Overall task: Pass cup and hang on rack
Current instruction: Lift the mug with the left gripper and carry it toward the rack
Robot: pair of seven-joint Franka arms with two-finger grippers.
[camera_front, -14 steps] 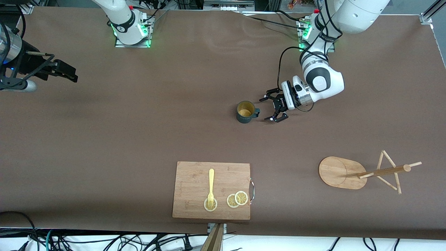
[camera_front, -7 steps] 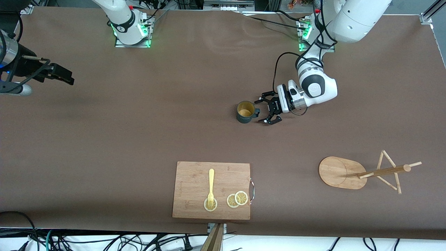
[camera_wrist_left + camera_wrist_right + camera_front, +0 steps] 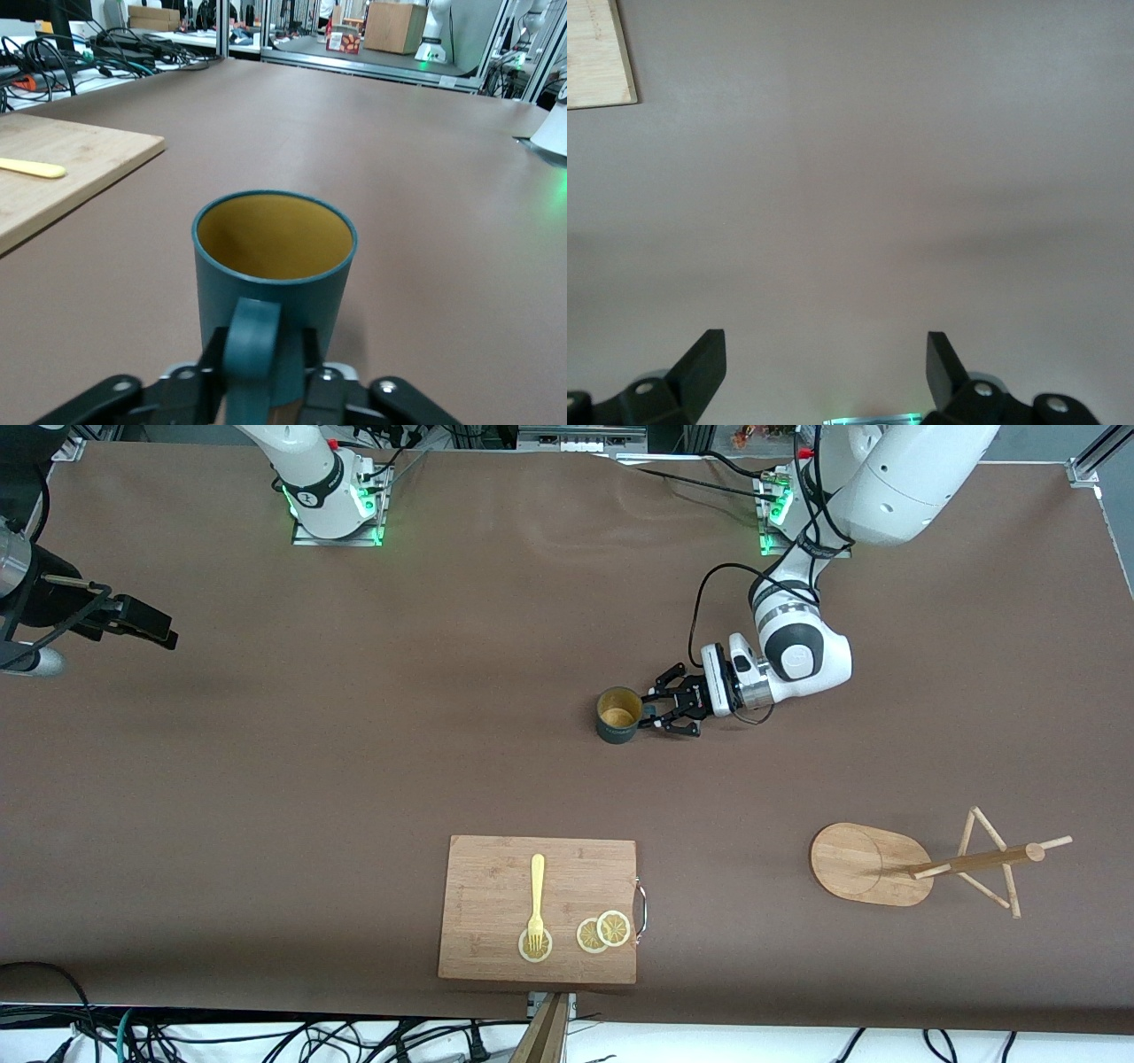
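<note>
Left gripper (image 3: 660, 715) jaws pinch the loop handle of the upright dark teal cup (image 3: 617, 715) on the brown counter (image 3: 354, 762); right gripper (image 3: 824, 372) waits, jaws wide, holding nothing.

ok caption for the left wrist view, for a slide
Left gripper closed on the handle of the upright teal cup on the brown table, cutting board with a yellow fork nearby.

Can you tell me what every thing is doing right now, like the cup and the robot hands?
cup: upright on the table, empty, handle between the left gripper's fingers
left gripper: shut on the cup's handle
right gripper: open, holding nothing, waiting
rack: standing, nothing hung on it
fork: lying on the cutting board
</note>
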